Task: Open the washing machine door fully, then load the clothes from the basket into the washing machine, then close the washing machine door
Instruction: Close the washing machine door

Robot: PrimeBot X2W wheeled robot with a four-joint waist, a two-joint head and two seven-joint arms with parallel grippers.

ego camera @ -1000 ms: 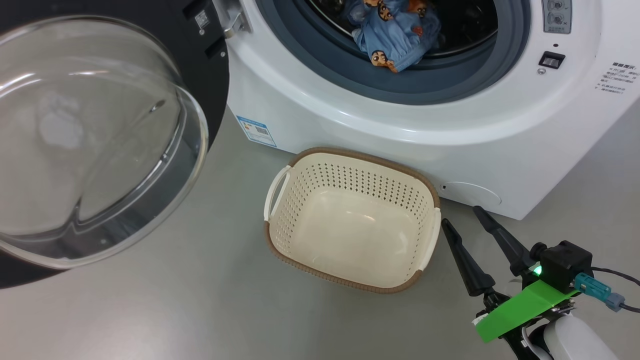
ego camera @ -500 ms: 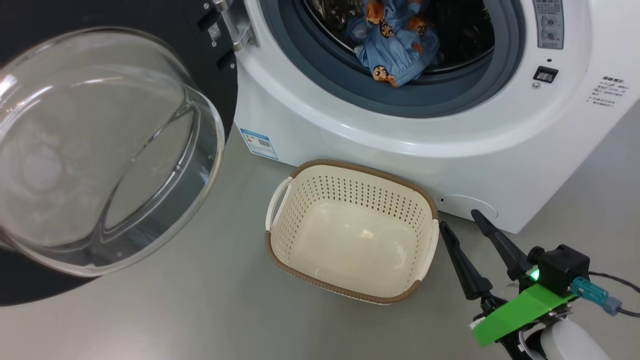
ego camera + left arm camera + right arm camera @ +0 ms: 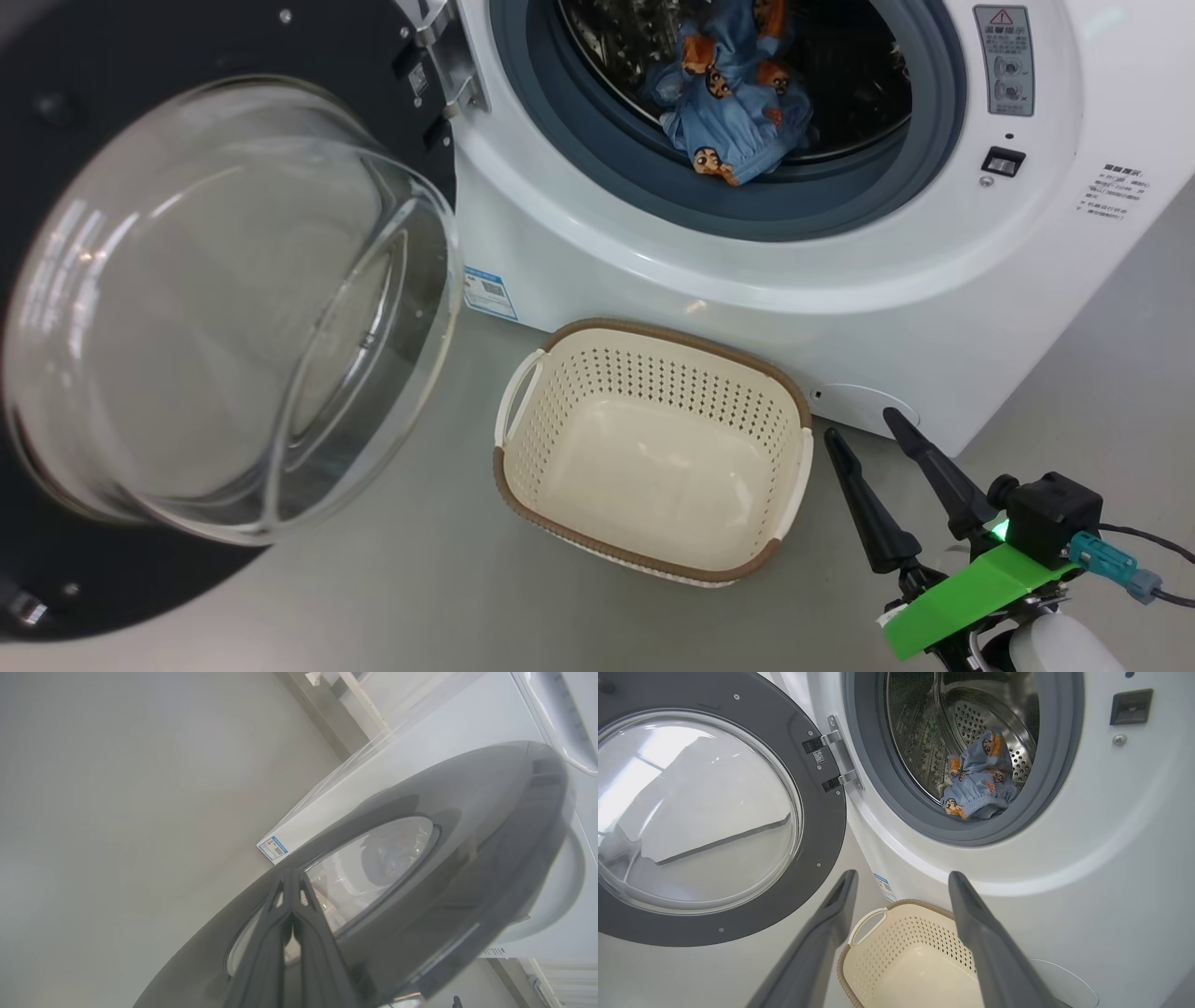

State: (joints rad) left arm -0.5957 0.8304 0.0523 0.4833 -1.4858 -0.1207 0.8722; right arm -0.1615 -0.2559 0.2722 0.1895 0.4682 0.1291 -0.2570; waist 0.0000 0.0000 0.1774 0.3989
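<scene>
Starting with the left gripper (image 3: 290, 875), its jaws are found pressed together, close before the outer face of the washing machine door (image 3: 467, 835). The right gripper (image 3: 859, 425) is held spread apart just beside the empty basket (image 3: 672, 334). The door is noted swung nearer the washing machine (image 3: 747, 280) than a second ago. The clothes (image 3: 733, 121) are lodged in the drum (image 3: 607, 56).

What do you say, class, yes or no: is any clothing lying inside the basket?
No, the basket shows a bare cream floor, and the clothes lie inside the washing machine.
</scene>
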